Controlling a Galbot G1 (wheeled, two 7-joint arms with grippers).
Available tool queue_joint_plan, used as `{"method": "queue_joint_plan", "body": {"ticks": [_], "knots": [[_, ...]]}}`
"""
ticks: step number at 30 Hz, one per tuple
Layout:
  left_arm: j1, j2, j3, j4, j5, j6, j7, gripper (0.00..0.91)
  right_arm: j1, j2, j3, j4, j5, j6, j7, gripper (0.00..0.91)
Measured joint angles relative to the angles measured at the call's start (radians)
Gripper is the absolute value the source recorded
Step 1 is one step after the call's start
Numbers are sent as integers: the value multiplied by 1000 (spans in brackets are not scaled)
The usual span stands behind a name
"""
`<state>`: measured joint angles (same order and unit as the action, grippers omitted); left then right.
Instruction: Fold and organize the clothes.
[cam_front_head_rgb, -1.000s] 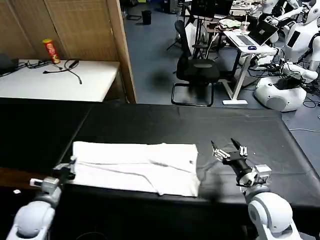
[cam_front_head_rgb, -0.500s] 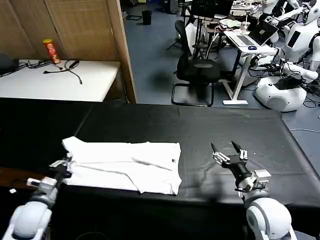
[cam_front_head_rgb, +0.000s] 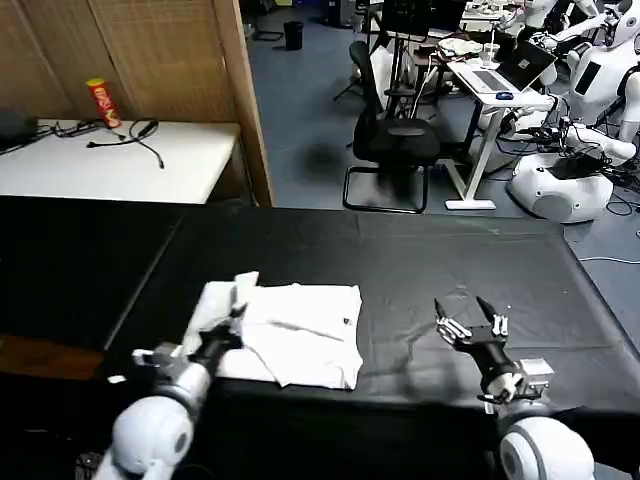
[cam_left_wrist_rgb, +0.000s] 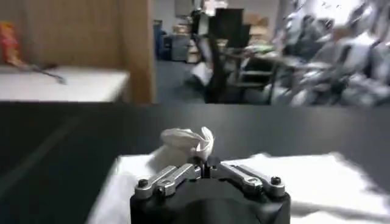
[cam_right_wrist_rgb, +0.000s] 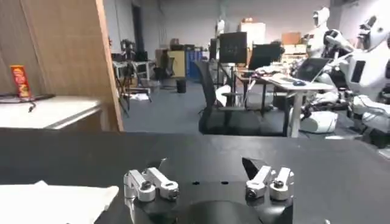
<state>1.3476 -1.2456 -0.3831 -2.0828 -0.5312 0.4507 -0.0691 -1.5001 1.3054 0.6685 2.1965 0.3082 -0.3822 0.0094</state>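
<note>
White short-sleeved cotton T-shirt (cam_front_head_rgb: 295, 335): lying partly folded on the black tablecloth (cam_front_head_rgb: 420, 260), lower centre-left of the head view. Left gripper (cam_front_head_rgb: 228, 325): fingers clamped together on the shirt's bunched left edge, which is lifting above the cloth. Right gripper (cam_front_head_rgb: 472, 322): hovering lower right, fingers spread wide, touching nothing, well apart from the shirt.

A wide table covered by a black tablecloth (cam_front_head_rgb: 400, 260) runs across the lower half of the head view, from the left edge almost to the right. Directly on the cloth, left of centre in the lower part of the frame, lies a white short-sleeved cotton T-shirt (cam_front_head_rgb: 300, 335), partly folded; its left end is bunched up and raised off the surface, the rest lying flat. The cloth shows faint creases at lower right.
</note>
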Motion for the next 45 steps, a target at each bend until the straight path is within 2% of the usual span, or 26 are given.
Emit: {"method": "queue_joint_plan", "body": {"ticks": [9, 19, 20, 27, 30, 35, 40, 45], "knots": [[-75, -99, 134, 43, -4, -1, -8, 0, -10, -5, 16, 7, -1, -1, -7, 878], [-88, -142, 182, 100, 62, -6, 0, 0, 1, -16, 9, -9, -3, -3, -9, 878], [-85, -146, 185, 100, 69, -4, -1, 878, 3, -18, 6, -11, -4, -3, -10, 878], [-70, -179, 224, 124, 91, -15, -2, 878, 14, -33, -28, -29, -14, 17, -39, 878], [-74, -200, 245, 141, 35, -37, -19, 878, 20, -44, -55, -44, -13, 50, -59, 878], [-68, -228, 254, 148, -58, -60, -31, 878, 40, -69, -114, -67, -9, 60, -72, 878], [-66, -198, 218, 104, 53, -104, 16, 878, 83, -91, -200, -96, -15, 46, -72, 878], [-51, -114, 129, 64, 118, -124, 21, 878, 140, -98, -307, -128, -60, 33, -92, 878]]}}
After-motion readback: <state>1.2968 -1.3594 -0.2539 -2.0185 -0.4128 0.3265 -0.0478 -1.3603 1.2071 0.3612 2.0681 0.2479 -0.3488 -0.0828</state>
